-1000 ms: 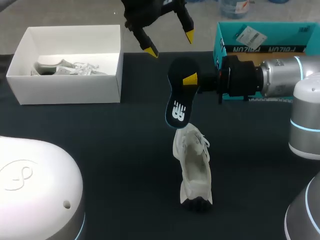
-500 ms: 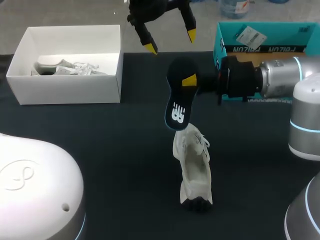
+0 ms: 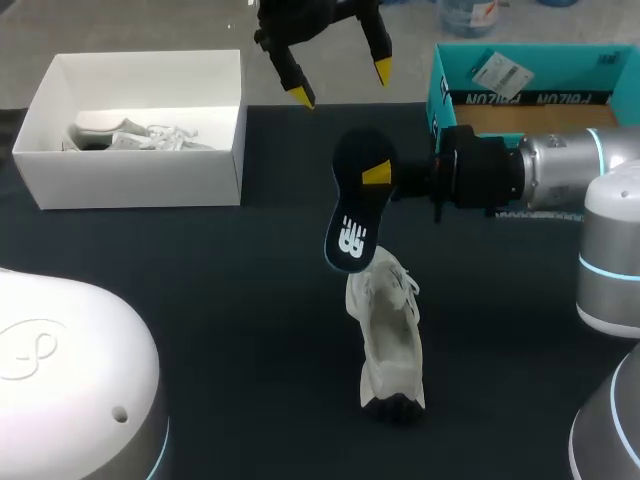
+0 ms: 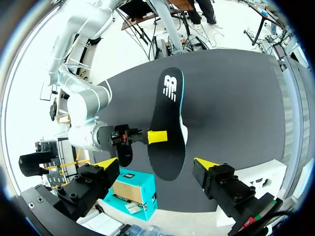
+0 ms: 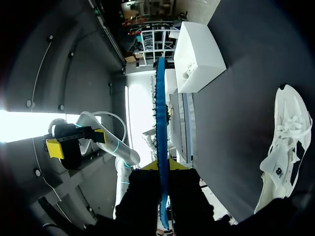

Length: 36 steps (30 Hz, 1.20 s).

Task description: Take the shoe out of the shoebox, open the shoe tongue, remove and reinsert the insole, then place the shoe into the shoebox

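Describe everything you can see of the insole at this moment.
The insole is out of the shoe, held in the air by the right end effector, which is shut on the half without the logo. It is thin, flat and foam-like. The face shown is black, with a white logo near one end and a light blue edge. It is held about level, logo face up, well above the white shoe on the table. They do not touch.

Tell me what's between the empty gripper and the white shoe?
The black insole, pinched by the right gripper. In the head view it is between the open left gripper and the white shoe; the left wrist view shows it too.
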{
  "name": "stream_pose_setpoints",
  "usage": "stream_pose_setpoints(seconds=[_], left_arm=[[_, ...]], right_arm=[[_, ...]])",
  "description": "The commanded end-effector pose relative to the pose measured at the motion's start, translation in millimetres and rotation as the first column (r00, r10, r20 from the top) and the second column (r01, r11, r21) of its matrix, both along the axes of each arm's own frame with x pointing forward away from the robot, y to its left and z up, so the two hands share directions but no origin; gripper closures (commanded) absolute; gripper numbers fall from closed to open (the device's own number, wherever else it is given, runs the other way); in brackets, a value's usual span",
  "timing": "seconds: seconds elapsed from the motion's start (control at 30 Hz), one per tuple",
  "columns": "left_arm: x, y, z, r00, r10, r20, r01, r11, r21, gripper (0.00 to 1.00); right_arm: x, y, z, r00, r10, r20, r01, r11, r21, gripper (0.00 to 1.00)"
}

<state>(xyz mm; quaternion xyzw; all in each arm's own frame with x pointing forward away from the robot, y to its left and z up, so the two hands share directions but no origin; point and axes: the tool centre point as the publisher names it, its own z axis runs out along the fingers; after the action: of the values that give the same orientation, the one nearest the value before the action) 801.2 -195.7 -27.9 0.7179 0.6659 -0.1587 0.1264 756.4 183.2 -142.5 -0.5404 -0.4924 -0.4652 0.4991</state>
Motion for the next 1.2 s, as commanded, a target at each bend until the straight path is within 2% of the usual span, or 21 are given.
stream_pose_setpoints(seconds=[0.03, 0.13, 0.33, 0.67, 1.03, 1.2], left_arm=[[-0.3, 0.4, -0.1, 1.0, 0.001, 0.002, -0.001, 1.0, 0.001, 0.0], [-0.3, 0.4, -0.1, 1.0, 0.001, 0.002, -0.001, 1.0, 0.001, 0.0], [-8.9, 25.5, -8.2, 0.999, 0.022, -0.027, -0.029, 0.961, -0.274, 0.0], [-26.8, 61.5, -29.5, 0.993, 0.067, -0.092, -0.108, 0.822, -0.559, 0.0], [-46.4, 93.9, -59.6, 0.982, 0.063, -0.18, -0.17, 0.71, -0.683, 0.0], [-49.7, 96.9, -68.8, 0.98, 0.018, -0.199, -0.162, 0.66, -0.734, 0.0]], right_arm=[[-4.1, -2.3, 1.8, 1.0, -0.007, 0.0, 0.007, 1.0, -0.005, 1.0], [-4.1, -2.3, 1.8, 1.0, -0.007, 0.0, 0.007, 1.0, -0.005, 1.0], [-4.1, -2.3, 1.8, 1.0, -0.007, 0.0, 0.007, 1.0, -0.005, 1.0], [-4.1, -2.3, 1.8, 1.0, -0.007, 0.0, 0.007, 1.0, -0.005, 1.0], [-4.1, -2.3, 1.8, 1.0, -0.007, 0.0, 0.007, 1.0, -0.005, 1.0], [-4.1, -2.3, 1.8, 1.0, -0.007, 0.0, 0.007, 1.0, -0.005, 1.0]])
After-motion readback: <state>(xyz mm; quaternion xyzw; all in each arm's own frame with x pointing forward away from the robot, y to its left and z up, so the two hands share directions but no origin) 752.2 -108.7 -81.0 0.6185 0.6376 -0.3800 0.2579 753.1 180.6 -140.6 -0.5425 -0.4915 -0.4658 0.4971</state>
